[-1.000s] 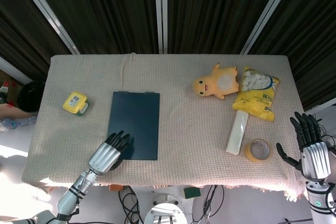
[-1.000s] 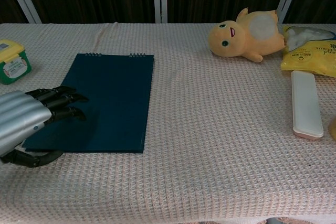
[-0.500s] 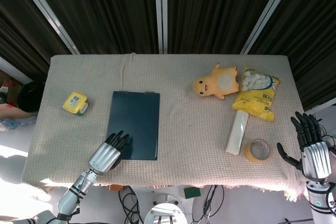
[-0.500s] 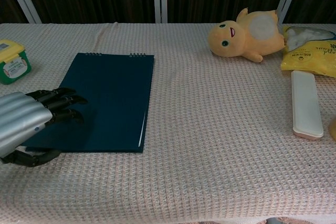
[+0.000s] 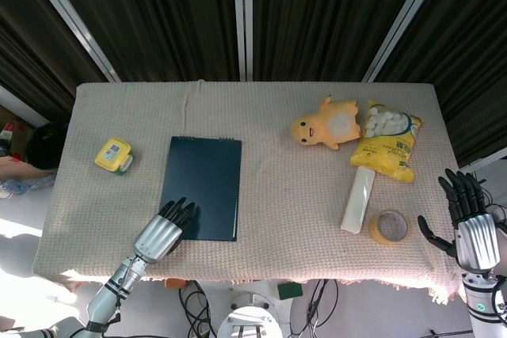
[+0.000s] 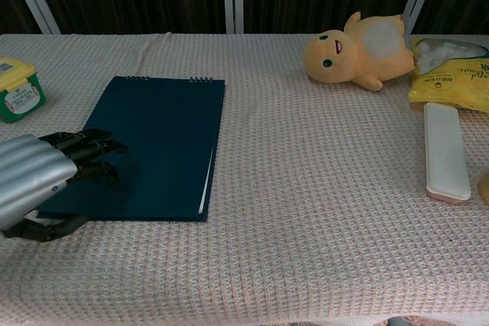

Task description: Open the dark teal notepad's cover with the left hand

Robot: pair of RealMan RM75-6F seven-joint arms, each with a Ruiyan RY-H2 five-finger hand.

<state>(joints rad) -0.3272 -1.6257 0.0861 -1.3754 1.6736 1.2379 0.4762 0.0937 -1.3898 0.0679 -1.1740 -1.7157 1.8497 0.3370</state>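
Dark teal notepad [image 6: 157, 143] lies flat on cloth-covered table [image 5: 269, 203], left of centre, spiral edge away from robot. Sliver of white page shows along its right edge near front corner, so cover sits slightly askew, not lifted. Left hand [image 6: 47, 175] rests on notepad's near-left corner, fingers loosely extended, gripping nothing. Step in hand, by my reading: getting purchase on cover. Next move likely needs fingertips under cover's free edge, then swing toward spiral. Right hand [image 5: 466, 223] hovers spread, empty, off table's right side.
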